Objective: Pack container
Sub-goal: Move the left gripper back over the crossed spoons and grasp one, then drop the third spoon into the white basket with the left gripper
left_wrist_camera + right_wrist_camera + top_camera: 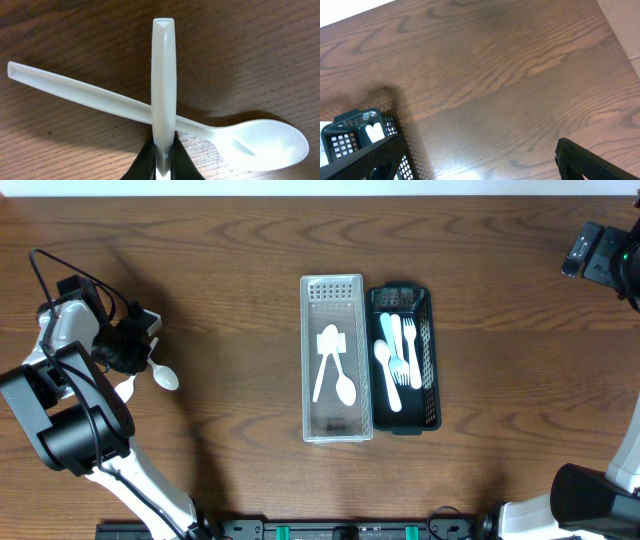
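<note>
White plastic handle (163, 75) | light, stiff, slick, so best gripped mid-shaft | left claw (162, 166) is pinching it, nearly closed, over a spoon (240, 137) lying on the left worktop (250, 50) | right claw (585, 252): cannot tell.

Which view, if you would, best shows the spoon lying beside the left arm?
Left wrist: the spoon fills the frame, bowl and handle clear. Overhead shows it small and partly hidden at the left. Right wrist misses it.
</note>
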